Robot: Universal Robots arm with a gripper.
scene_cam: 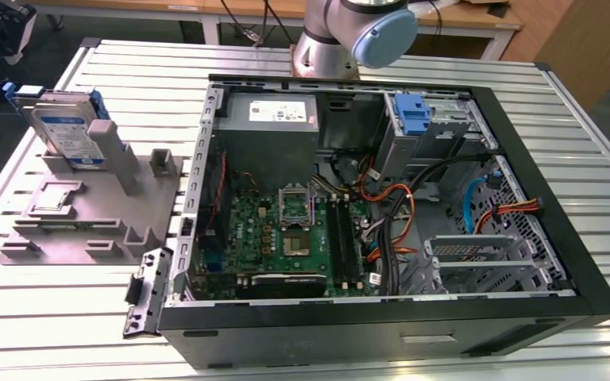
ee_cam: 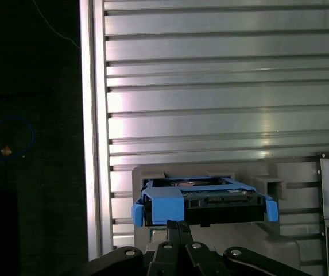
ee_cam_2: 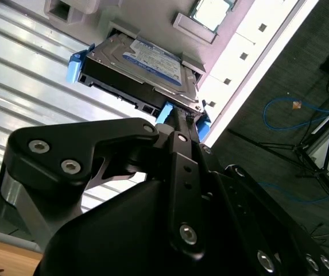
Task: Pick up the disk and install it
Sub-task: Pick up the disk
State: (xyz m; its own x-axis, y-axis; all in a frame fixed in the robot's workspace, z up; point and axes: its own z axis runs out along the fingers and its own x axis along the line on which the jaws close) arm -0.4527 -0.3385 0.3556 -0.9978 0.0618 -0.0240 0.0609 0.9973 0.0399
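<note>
I am aiming my claw [ee_cam: 178, 227], pinched together on nothing, at the disk [ee_cam: 210, 201] by the table [ee_cam: 210, 86] edge, probably needing to open it before grabbing.

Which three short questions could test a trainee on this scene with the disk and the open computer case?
1. True or false: the flat silver-grey disk in its blue plastic carrier already sits inside the open black metal computer case.
2. The disk stands in: A) a grey plastic holder, B) a cardboard box, C) a hand.
3. Fill in: the holder stands at the exterior view's ____ of the case.
Key: 1 false; 2 A; 3 left.
</note>
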